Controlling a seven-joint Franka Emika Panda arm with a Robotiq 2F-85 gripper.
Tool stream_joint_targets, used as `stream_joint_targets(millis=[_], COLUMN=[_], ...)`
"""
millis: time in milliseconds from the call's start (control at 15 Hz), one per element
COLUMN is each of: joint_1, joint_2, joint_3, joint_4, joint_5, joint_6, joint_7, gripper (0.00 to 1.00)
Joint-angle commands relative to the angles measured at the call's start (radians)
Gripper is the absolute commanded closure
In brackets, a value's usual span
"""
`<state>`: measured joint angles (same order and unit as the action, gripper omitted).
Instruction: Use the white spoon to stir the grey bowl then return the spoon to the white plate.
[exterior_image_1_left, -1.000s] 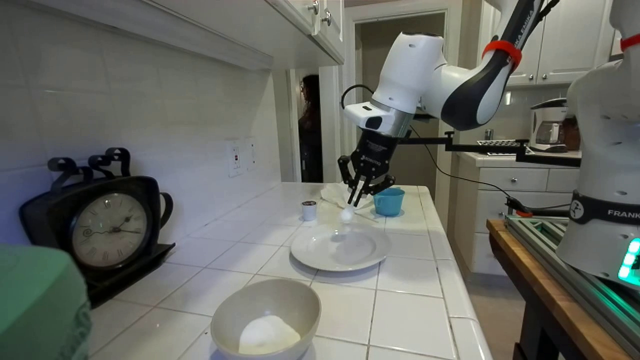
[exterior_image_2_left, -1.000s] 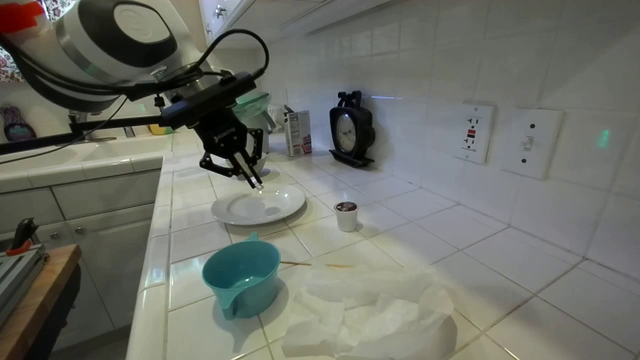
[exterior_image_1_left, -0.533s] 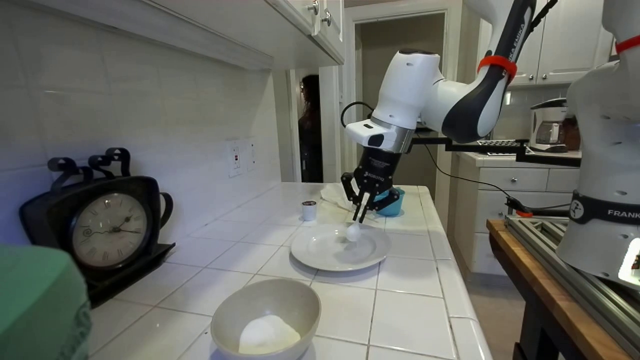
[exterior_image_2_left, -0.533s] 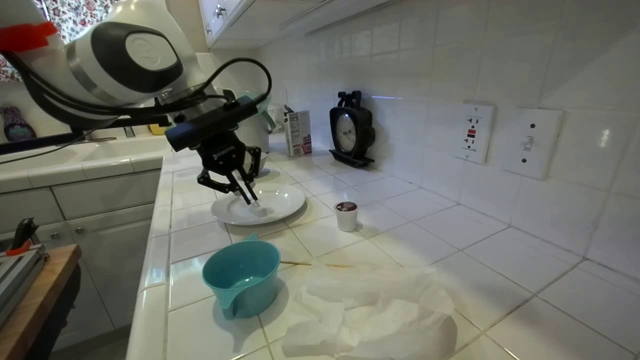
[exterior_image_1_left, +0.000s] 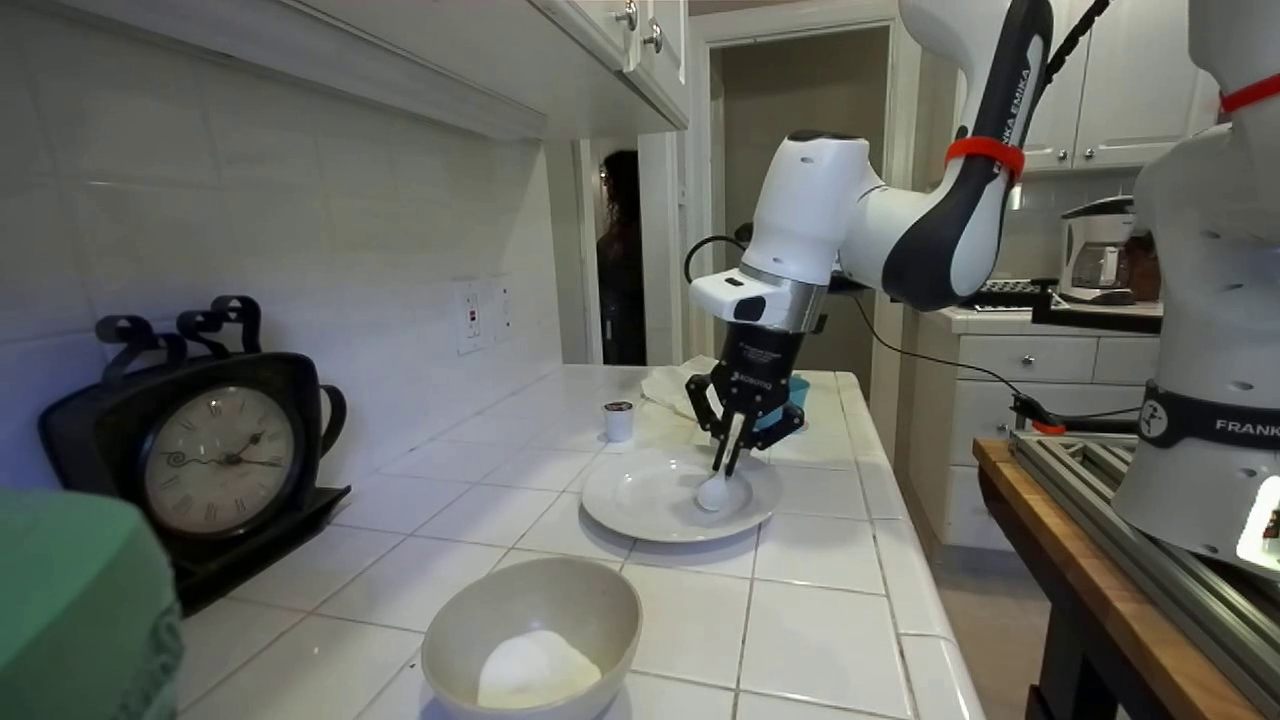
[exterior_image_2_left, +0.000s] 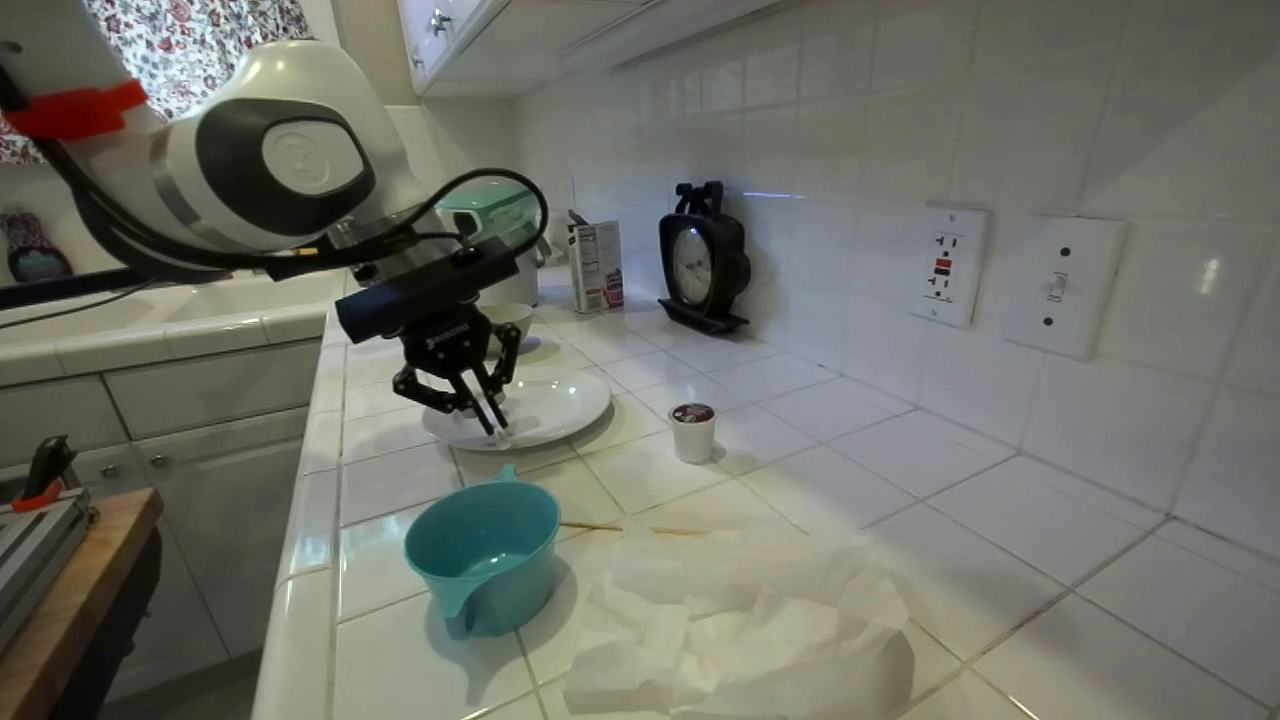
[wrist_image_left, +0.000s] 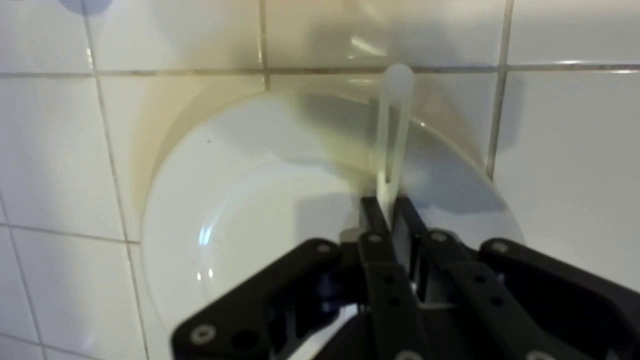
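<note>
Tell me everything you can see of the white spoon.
The white spoon looks plastic, with a small rounded bowl and a handle with a long slot and rounded end. The claw grips the handle, holding it tilted, bowl down, over the white plate; contact with the plate is unclear.

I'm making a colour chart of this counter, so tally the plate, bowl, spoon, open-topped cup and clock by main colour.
White: 2 (white plate; white spoon, held by the gripper)
Pale grey: 1 (grey bowl)
Blue-green: 1 (open-topped cup)
Black: 1 (clock, with a pale face)
Total: 5
</note>
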<state>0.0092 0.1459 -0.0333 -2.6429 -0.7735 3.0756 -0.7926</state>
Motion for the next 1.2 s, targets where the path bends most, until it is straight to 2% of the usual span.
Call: stream_joint_targets(millis=[0,67,133,200,467,667,733,933,1067,1133], joint_1=[-0.028,-0.031,-0.032,-0.036,-0.059,-0.073,-0.064,-0.032,0.004,0.050], joint_2=[0.008,0.008,0.002,-0.004,-0.040,-0.099,-0.138,-0.238,-0.306,-0.340], joint_3=[0.030,0.035,0.037,0.042,0.082,0.142,0.153,0.191,0.184,0.139], joint_4=[0.001,0.000,0.000,-0.002,-0.019,-0.041,-0.044,-0.034,-0.004,0.016], joint_5=[0.046,0.049,0.043,0.045,0.090,0.191,0.224,0.433,0.591,0.614], joint_6=[0.022,0.021,0.017,0.012,-0.011,-0.053,-0.093,-0.243,-0.395,-0.479], joint_7=[-0.064,-0.068,-0.068,-0.073,-0.129,-0.174,-0.165,-0.194,-0.233,-0.217], gripper=[0.97,0.65,0.64,0.57,0.27,0.06,0.01,0.00,0.00,0.00])
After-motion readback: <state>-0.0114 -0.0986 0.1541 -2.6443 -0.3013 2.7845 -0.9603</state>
